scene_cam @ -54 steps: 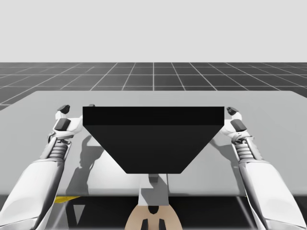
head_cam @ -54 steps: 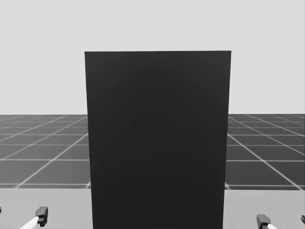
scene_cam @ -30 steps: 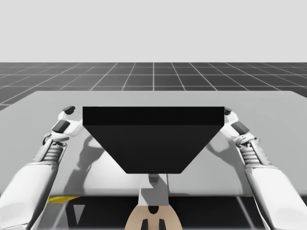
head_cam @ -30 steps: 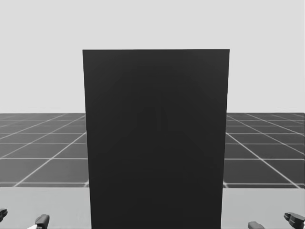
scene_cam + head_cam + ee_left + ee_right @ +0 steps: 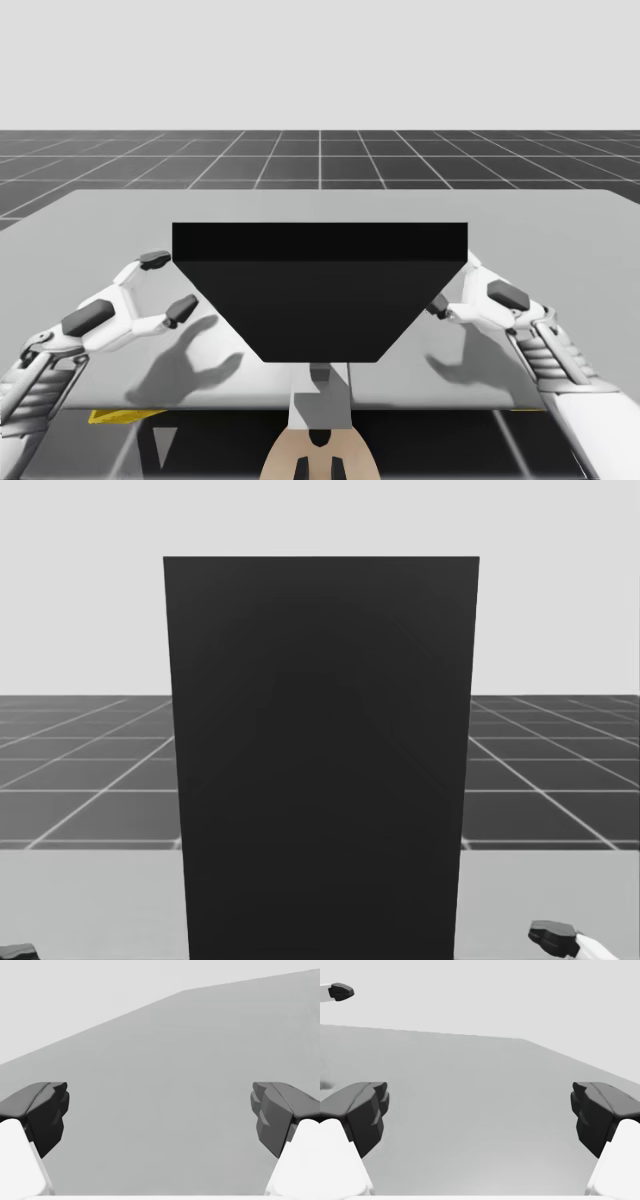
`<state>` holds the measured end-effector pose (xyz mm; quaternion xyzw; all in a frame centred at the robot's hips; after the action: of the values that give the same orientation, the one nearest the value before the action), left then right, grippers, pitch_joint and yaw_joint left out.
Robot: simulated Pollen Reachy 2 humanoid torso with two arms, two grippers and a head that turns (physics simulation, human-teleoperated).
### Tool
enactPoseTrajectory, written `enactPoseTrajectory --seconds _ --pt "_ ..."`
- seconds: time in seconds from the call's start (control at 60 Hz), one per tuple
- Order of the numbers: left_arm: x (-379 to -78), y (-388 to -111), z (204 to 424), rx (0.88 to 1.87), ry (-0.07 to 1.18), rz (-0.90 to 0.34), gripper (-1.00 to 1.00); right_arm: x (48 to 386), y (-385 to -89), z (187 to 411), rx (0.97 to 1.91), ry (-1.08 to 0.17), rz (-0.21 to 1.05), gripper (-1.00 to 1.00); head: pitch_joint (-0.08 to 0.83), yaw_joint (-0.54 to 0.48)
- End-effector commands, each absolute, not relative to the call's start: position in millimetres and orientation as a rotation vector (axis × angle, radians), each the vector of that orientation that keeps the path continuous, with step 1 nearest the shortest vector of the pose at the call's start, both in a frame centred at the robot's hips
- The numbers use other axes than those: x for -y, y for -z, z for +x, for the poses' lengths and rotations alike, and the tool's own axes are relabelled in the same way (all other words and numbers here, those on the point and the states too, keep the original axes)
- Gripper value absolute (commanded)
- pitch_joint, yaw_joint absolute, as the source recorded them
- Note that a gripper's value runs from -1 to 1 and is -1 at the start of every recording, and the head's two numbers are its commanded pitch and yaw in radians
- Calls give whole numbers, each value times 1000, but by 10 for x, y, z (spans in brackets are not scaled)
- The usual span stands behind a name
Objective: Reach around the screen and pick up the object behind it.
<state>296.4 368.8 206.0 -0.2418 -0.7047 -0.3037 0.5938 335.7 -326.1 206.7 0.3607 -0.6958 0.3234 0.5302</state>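
A tall black screen (image 5: 320,290) stands upright in the middle of the grey table (image 5: 320,205) and hides whatever lies behind it; in the head view the screen (image 5: 320,760) blocks the centre. My left gripper (image 5: 168,283) hovers open just left of the screen, its dark fingertips (image 5: 153,258) spread apart. At the screen's right side my right gripper (image 5: 452,285) is open and partly covered by the screen's edge. The left wrist view has bare table (image 5: 160,1110) between open fingers (image 5: 47,1110). The right wrist view also has bare table (image 5: 480,1110) between open fingers (image 5: 367,1110).
One fingertip of my left gripper (image 5: 340,991) shows far ahead in the right wrist view. A small yellow piece (image 5: 115,414) lies below the table's front edge at the left. A dark gridded floor (image 5: 320,155) stretches beyond the table's far edge.
Both arms have drawn back toward me along the screen's sides, and both grippers have turned inward toward the screen. My head has turned slightly, shifting the screen upward in the picture.
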Motion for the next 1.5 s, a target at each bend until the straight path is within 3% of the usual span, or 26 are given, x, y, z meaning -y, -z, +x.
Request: enactPoseTrajectory --seconds 0.017,0.1,0.267,0.65,0.833,0.95,1.167,1.5 --pt "-3642 -2055 2723 1588 885 -750 -1000 3240 -2098 3185 1503 -942 1112 -1000 34 0" --pt "-3603 -2044 2709 1540 910 -754 -1000 3252 -2123 3142 1402 -920 1143 -1000 36 -3" --pt "-3510 -2056 2691 1400 977 -756 -1000 3214 -2088 3116 1246 -954 1085 -1000 41 -5" --pt "-3289 -1996 2840 1390 996 -748 -1000 3120 -1980 3151 1249 -962 1041 -1000 39 -9" --pt "-3275 -1982 2853 1390 1004 -744 -1000 3012 -1681 3225 1190 -916 915 -1000 63 -22" --pt "-3279 -1989 2853 1390 1003 -745 -1000 3042 -1585 3268 1214 -880 843 -1000 74 -25" --pt "-3278 -2001 2839 1393 1007 -746 -1000 3063 -1438 3499 1217 -844 809 -1000 80 -35" --pt "-3303 -1997 2821 1397 1019 -737 -1000 2711 -1253 3859 1142 -895 796 -1000 81 -36"
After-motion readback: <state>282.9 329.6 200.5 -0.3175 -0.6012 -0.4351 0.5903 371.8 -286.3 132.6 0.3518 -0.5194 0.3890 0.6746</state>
